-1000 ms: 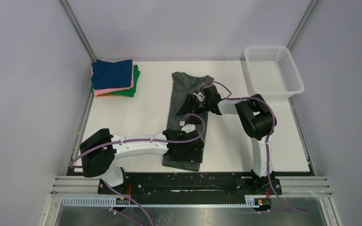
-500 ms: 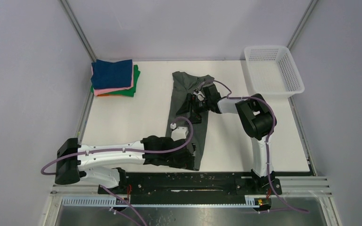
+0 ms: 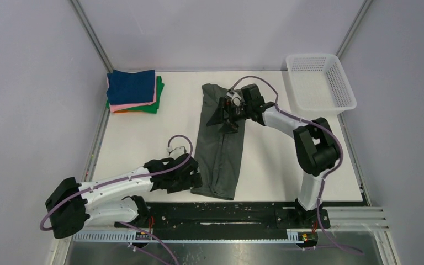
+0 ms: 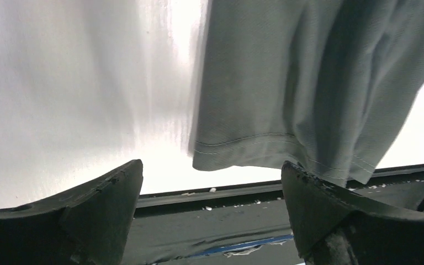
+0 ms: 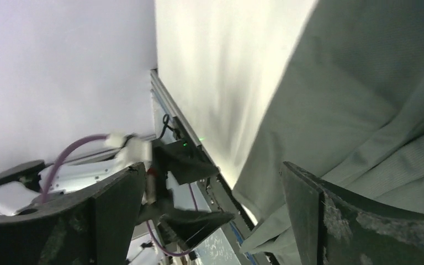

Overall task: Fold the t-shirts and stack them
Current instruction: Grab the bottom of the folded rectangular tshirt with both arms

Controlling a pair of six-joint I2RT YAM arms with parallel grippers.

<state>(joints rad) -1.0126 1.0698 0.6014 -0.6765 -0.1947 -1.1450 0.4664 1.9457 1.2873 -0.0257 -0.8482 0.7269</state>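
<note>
The white desk (image 3: 143, 138) carries my work. A dark grey-green shirt (image 3: 221, 149) lies folded lengthwise in a long strip down its middle, with the hem at the near edge by the black rail (image 3: 254, 211) my arms are bolted to.

A white mesh basket (image 3: 320, 83) sits at the far right corner, well apart from the shirt. At the far left corner is a stack of folded shirts (image 3: 134, 91), navy on top, with pink, orange and green edges showing beneath.

My left claw (image 3: 190, 179) is low over the desk, just beside the shirt's near left corner. Its jaws are spread wide, and my wrist camera frames the stitched hem (image 4: 243, 146) between them, ungripped.

My right claw (image 3: 221, 117) hangs over the far half of the shirt, jaws likewise wide apart, with creased cloth beneath. The purple cables (image 3: 254, 83) loop above both arms.
</note>
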